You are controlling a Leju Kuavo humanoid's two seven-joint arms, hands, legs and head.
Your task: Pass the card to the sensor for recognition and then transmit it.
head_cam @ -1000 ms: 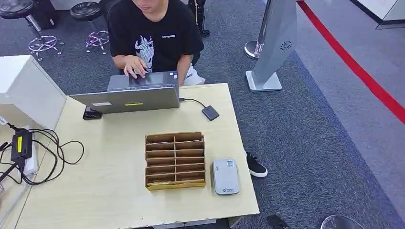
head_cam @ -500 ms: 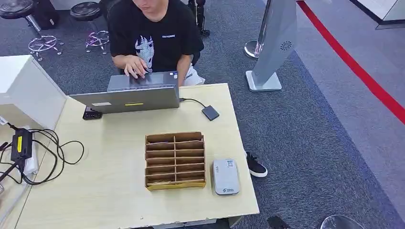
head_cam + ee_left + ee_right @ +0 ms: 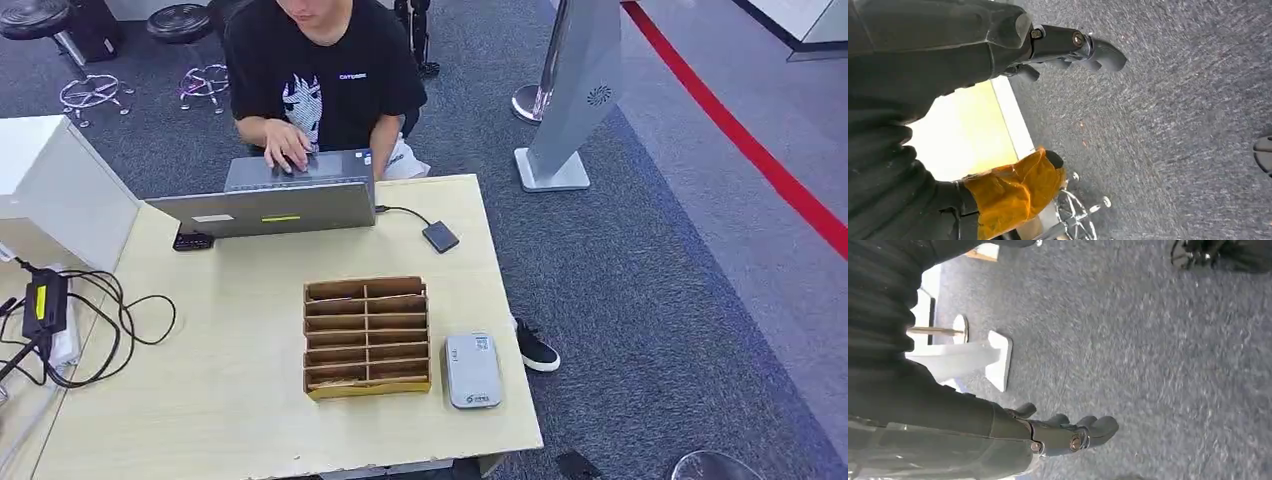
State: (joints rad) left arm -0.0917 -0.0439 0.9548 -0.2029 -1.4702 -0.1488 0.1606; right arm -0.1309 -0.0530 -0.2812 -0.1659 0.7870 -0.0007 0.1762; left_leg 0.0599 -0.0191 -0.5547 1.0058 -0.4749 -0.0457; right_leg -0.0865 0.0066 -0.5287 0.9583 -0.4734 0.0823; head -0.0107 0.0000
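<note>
You are looking down at a pale wooden table (image 3: 240, 400) where almost nothing is changing. The one shift over the last second is the hand (image 3: 287, 150) of the person in the black T-shirt (image 3: 320, 75), which is sliding slightly across the grey laptop (image 3: 265, 205) between pictures. The brown cardboard slotted card rack (image 3: 367, 337) and the flat grey-white card sensor (image 3: 472, 369) just beside it are sitting exactly where they were.

Both of your arms are hanging off the table over the grey carpet. The left hand (image 3: 1068, 50) is holding nothing, its dark fingers reaching out loosely with gaps between them. The right hand (image 3: 1068, 432) is likewise empty, fingers lying extended side by side. Neither is touching anything.

The card itself is not clearly making itself out; something pale is lying in the nearest slots of the rack, too small to call.

Judgement: the task is not yet starting. You are needing to bring a hand up to the rack first, then carry a card the short way across to the sensor.
</note>
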